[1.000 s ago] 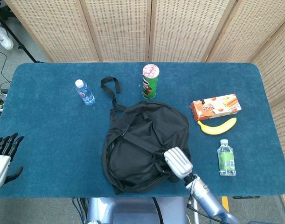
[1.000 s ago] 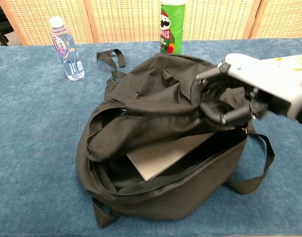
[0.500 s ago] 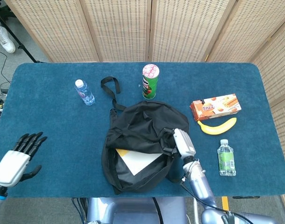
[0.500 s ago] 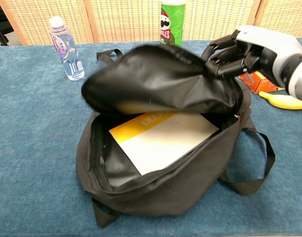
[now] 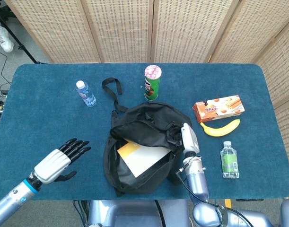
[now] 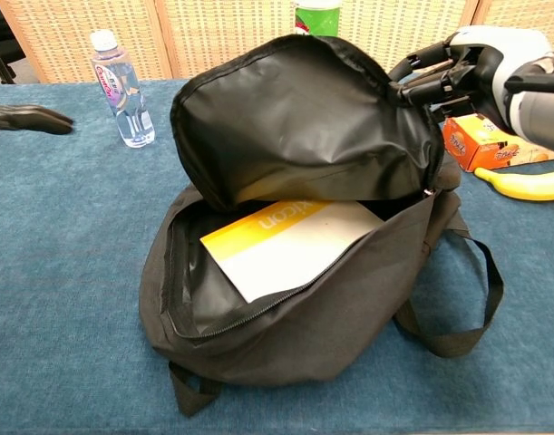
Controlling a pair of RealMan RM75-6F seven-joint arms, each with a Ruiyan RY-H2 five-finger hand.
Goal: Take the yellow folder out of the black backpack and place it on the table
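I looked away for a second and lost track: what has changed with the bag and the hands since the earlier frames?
The right hand, gripping the flap of the black fabric backpack, has lifted it up and back, exposing the yellow-and-white folder inside. The left hand, open, has moved in from the table's left edge toward the backpack. The clear water bottle, green chip can, banana and orange box stayed put.

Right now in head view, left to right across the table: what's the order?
left hand → clear water bottle → black backpack with the yellow folder inside → right hand → snack box → green-label bottle.
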